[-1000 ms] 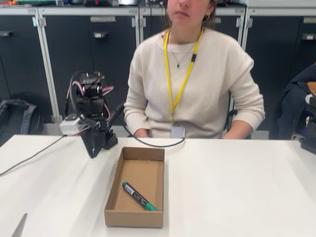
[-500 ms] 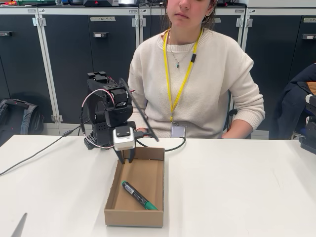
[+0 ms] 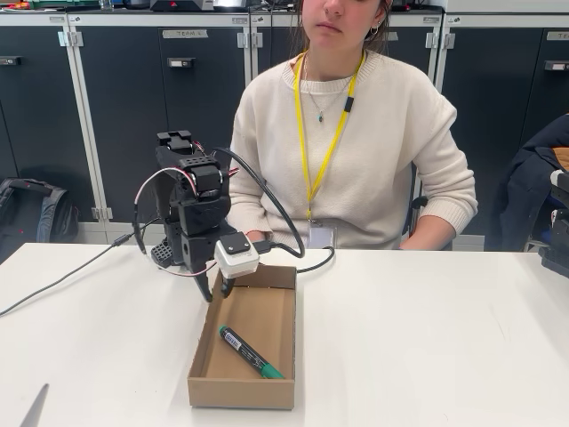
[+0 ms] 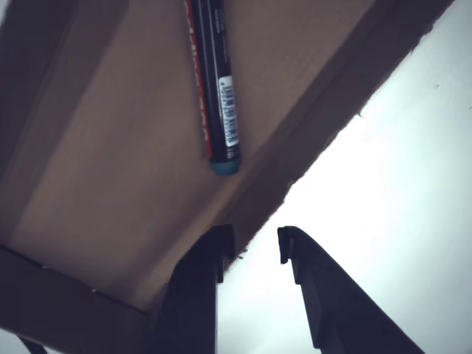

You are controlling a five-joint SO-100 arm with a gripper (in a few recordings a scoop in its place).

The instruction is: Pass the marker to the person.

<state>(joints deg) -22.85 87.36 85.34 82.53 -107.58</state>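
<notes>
Worktop: white, carrying a shallow open cardboard box at centre of the fixed view.

Marker: flat on the box floor, lying diagonally, one green end toward 10 o'clock and the longer green end toward 4 o'clock in the fixed view. Dark barrel with a white barcode label. In the wrist view, marker at 12 o'clock of the frame, green end pointing down toward the fingers, apart from the box walls. Not touched by anything but the box floor.

Gripper: at the far left corner of the box, at 11 o'clock from the marker in the fixed view, pointing down. In the wrist view, gripper at 6 o'clock of the frame, fingers slightly apart with a narrow gap, nothing between them. Fingertips above the left box wall, one toward the box interior, the other toward the bare worktop. Well apart from the marker.

Arm: black, standing at 10 o'clock from the box, with a white camera module at the wrist and a black cable looping toward 3 o'clock.

Person: seated behind the worktop at 12 o'clock from the box, cream sweater, yellow lanyard. Forearms near the far worktop edge; hands hidden.

Dark cabinets behind.
</notes>
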